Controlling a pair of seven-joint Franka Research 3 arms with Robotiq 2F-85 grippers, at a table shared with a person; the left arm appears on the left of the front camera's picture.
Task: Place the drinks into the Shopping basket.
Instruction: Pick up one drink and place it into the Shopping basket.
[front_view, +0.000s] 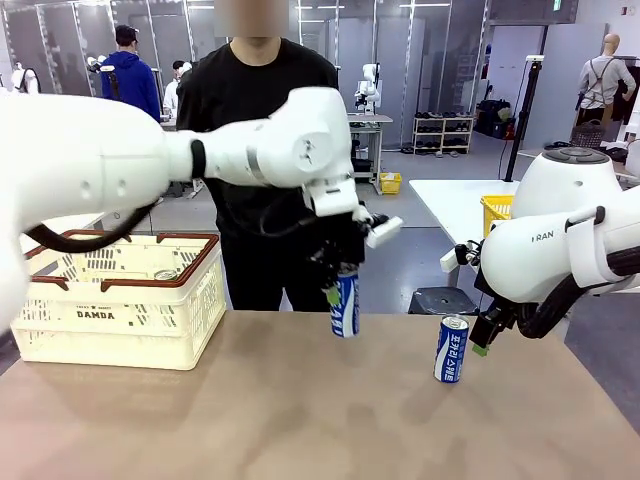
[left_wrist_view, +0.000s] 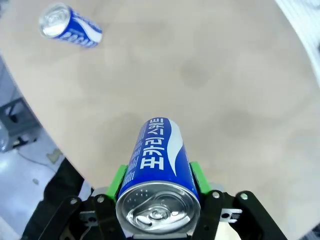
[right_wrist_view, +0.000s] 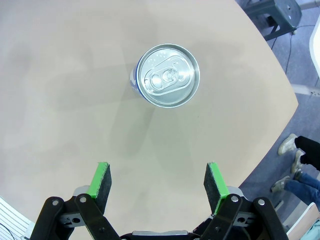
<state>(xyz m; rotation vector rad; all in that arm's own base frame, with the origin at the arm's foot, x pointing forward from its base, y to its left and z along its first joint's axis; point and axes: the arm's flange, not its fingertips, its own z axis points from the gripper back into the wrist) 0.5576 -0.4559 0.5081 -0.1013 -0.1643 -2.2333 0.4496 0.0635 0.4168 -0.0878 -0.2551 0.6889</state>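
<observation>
left wrist view | blue can (left_wrist_view: 158, 150) clamped in left claw (left_wrist_view: 157, 176)

The pale brown bench (front_view: 250, 430) is seen with a curved edge at its right side. A basket (front_view: 120, 315) is set on it at ten o'clock, by the far left edge. A can (front_view: 451, 350) is stood upright at two o'clock, well apart from the basket.
</observation>
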